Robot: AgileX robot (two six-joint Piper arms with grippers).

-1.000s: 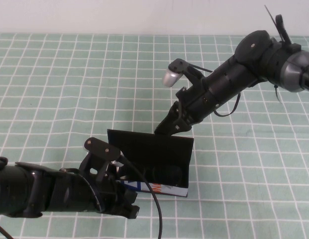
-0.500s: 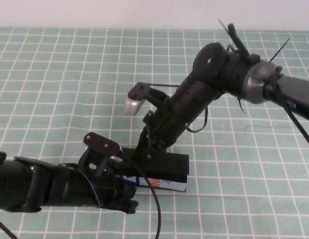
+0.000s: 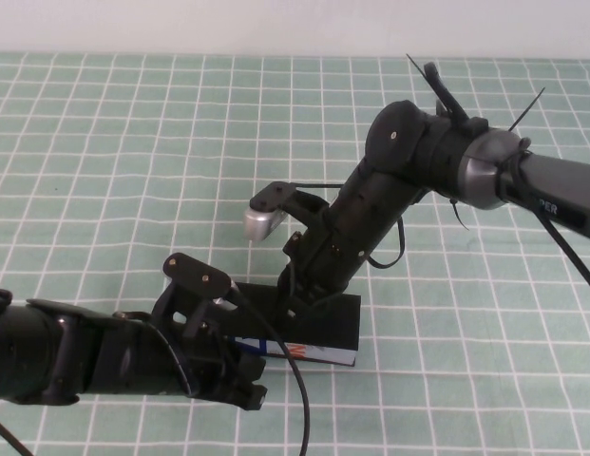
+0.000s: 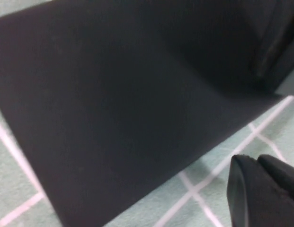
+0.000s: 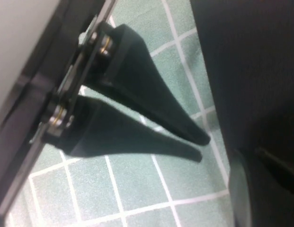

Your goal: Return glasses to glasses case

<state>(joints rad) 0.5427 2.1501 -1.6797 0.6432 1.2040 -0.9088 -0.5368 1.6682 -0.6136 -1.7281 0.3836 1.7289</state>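
The glasses case (image 3: 309,328) is lying on the green checked surface (image 3: 104,142), flap down. The right tool (image 3: 299,302) is pressing on the lid, fingers (image 5: 151,113) together. The left tool (image 3: 239,366) is sitting at the case's near-left corner; its fingers cannot be made out.
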